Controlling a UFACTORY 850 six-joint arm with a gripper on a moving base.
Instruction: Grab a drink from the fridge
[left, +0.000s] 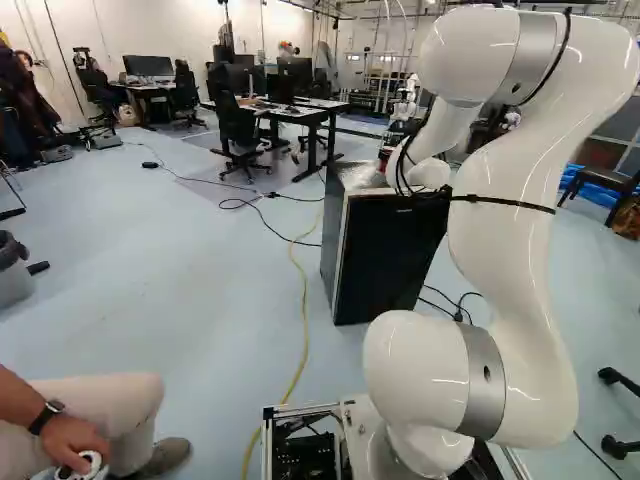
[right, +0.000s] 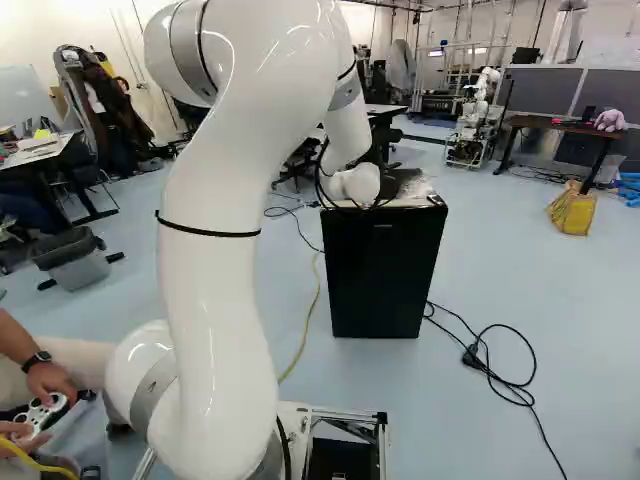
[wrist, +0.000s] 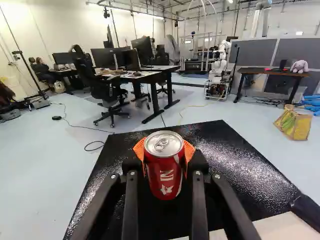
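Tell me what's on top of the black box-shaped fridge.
Over the glossy black top of the fridge, the black two-fingered gripper holds a red metal can with a silver lid. Gripper and can hide the patch beneath, so I can't tell whether the can touches it.

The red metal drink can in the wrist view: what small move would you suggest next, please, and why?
Probably a short, slow lift straight up: the black claw is shut on the red can, its orange pads on two sides, and the can looks upright. It is over the small black fridge; I cannot tell whether they touch.
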